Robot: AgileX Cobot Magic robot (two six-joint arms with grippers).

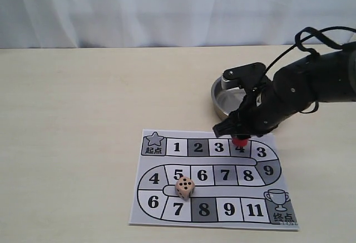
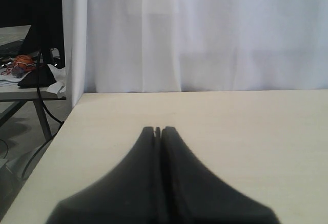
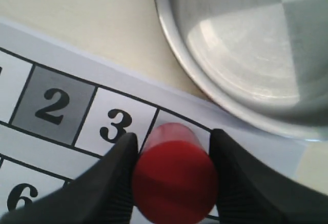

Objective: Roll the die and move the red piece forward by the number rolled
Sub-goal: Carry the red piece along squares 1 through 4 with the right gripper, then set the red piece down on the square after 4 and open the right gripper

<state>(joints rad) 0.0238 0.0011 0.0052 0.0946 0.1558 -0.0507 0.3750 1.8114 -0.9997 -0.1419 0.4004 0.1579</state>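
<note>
The red piece (image 1: 240, 140) is held above square 4 in the top row of the printed game board (image 1: 146, 212). My right gripper (image 1: 239, 133) comes down over it from the right. In the right wrist view both fingers press the sides of the red piece (image 3: 174, 180), so my right gripper (image 3: 174, 136) is shut on it, next to square 3 of the board (image 3: 66, 65). The die (image 1: 184, 187) lies on the board between squares 5 and 7, with several pips showing on top. My left gripper (image 2: 158, 129) is shut and empty above bare table; the exterior view does not show it.
A round metal bowl (image 1: 218, 103) sits just behind the board, under my right arm; its rim (image 3: 177, 49) is close to the held piece. The board ends in a trophy square (image 1: 278, 201) at the front right. A white curtain (image 1: 167, 9) backs the table.
</note>
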